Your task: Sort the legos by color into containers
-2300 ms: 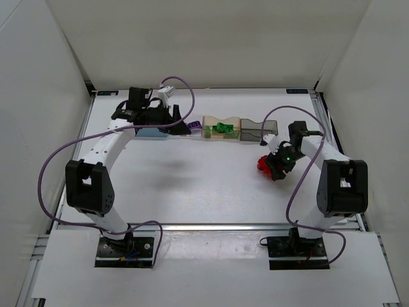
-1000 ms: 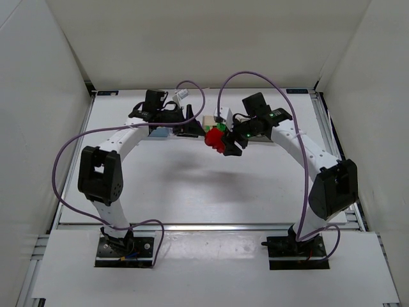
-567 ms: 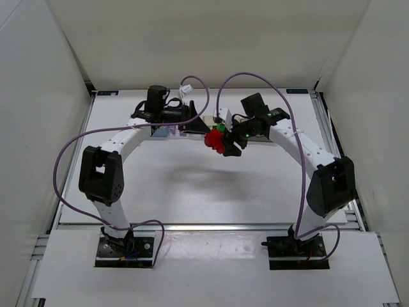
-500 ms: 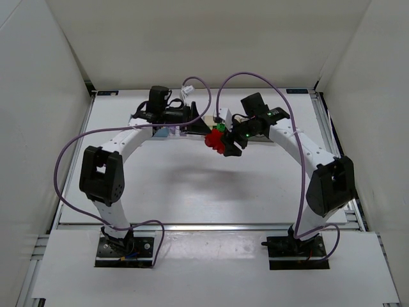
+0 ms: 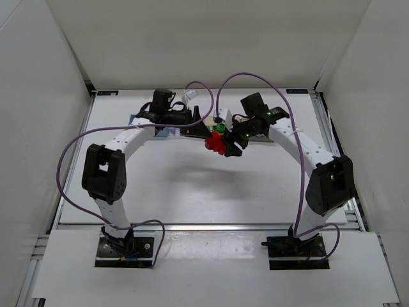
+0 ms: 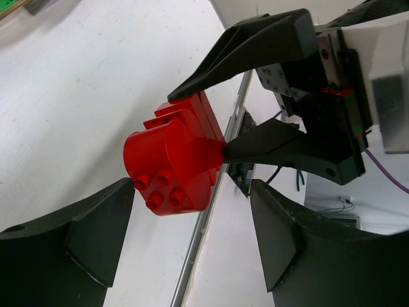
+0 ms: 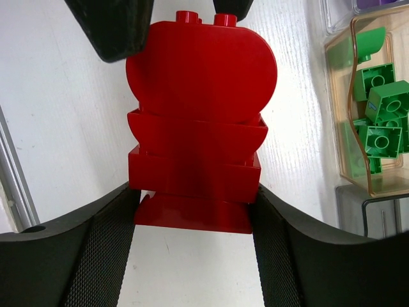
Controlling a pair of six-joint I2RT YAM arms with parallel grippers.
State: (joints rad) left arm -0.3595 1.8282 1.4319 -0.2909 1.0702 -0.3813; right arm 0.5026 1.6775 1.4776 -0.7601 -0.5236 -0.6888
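- Nearest in, the bare counter (image 5: pixel 192 185) in front of the arms carries no loose bricks that I can make out.
- Up off it, mid-counter, the red brick (image 7: pixel 201 96) hangs in the air; the right fingers (image 7: pixel 108 236) are clenched on its lower end, one on each side, studs pointing away from the wrist.
- Facing it, the left fingers (image 6: pixel 102 217) are spread wide and released, one on either side of the red brick's studded end without touching it; to my eye this is a handover being lined up, with the left arm about to take it.
- Just behind, in the row of boxes, the orange box (image 7: pixel 337 115) already has the green bricks (image 7: pixel 377 109) lying inside; that colour looks done.
- Next to it, the clear box (image 7: pixel 335 13) shows a bit of purple at the very edge of the right wrist view; probably done too, though little of it shows.
- The grey box (image 7: pixel 370 211) on the other side of the orange one looks empty in the part that shows.
- Far left, only a sliver of the blue box (image 5: pixel 160 133) peeks past the left arm; its contents are hidden, and no yellow brick is in view.
- So red is the one left: it needs a box of its own.
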